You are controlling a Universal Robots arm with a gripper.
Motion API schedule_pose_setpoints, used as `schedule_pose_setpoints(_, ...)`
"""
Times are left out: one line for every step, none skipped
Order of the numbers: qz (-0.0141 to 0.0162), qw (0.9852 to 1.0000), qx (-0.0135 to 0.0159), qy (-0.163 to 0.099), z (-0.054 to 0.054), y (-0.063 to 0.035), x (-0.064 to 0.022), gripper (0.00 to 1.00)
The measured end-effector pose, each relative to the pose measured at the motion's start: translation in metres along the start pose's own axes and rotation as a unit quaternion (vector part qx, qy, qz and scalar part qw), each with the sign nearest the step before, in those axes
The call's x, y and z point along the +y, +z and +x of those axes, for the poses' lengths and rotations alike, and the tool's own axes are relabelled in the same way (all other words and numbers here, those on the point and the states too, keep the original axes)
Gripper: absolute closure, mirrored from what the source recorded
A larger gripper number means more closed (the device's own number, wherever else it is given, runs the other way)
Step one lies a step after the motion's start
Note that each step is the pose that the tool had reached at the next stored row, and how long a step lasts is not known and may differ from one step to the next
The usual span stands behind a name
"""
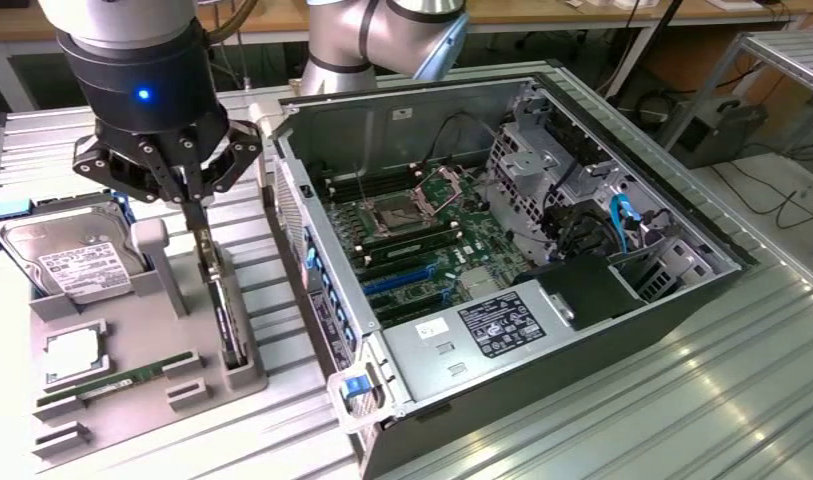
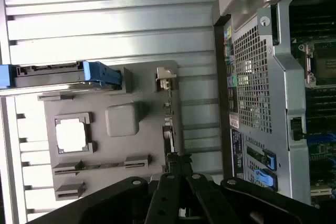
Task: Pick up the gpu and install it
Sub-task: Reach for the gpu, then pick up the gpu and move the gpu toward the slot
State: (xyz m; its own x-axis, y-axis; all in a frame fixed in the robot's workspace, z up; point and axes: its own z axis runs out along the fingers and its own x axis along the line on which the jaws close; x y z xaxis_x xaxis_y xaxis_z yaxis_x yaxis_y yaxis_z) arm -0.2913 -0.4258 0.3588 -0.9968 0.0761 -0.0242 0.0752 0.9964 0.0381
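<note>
Standing on edge in a slot of the grey tray (image 1: 179,315), the gpu (image 1: 222,300) runs along the tray side nearest the open computer case (image 1: 379,130). The gripper (image 1: 193,195) sits directly over one end of the card (the end level with the hard drive (image 1: 73,265) held in the same tray). Its fingers are drawn together, with nothing between them. From the wrist, the gripper (image 2: 178,179) appears over the gpu (image 2: 169,135) at the tray (image 2: 121,145) border.
</note>
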Motion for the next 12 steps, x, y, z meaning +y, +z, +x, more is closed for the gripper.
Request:
schedule_pose_setpoints(0.0000,1.0000,0.0000,0.000,0.0000,0.0000,0.0000,0.89)
schedule_pose_setpoints(0.0000,1.0000,0.0000,0.000,0.0000,0.0000,0.0000,0.89)
schedule_pose_setpoints(0.0000,1.0000,0.0000,0.000,0.0000,0.0000,0.0000,0.89)
schedule_pose_setpoints(0.0000,1.0000,0.0000,0.000,0.0000,0.0000,0.0000,0.89)
schedule_pose_setpoints(0.0000,1.0000,0.0000,0.000,0.0000,0.0000,0.0000,0.89)
schedule_pose_setpoints(0.0000,1.0000,0.0000,0.000,0.0000,0.0000,0.0000,0.89)
schedule_pose_setpoints(0.0000,1.0000,0.0000,0.000,0.0000,0.0000,0.0000,0.83)
schedule_pose_setpoints(0.0000,1.0000,0.0000,0.000,0.0000,0.0000,0.0000,0.76)
schedule_pose_setpoints(0.0000,1.0000,0.0000,0.000,0.0000,0.0000,0.0000,0.70)
schedule_pose_setpoints(0.0000,1.0000,0.0000,0.000,0.0000,0.0005,0.0000,0.70)
schedule_pose_setpoints(-0.0001,1.0000,-0.0001,0.000,0.0000,0.0016,-0.0001,0.64)
schedule_pose_setpoints(-0.0001,1.0000,0.0000,0.000,0.0001,0.0039,-0.0002,0.64)
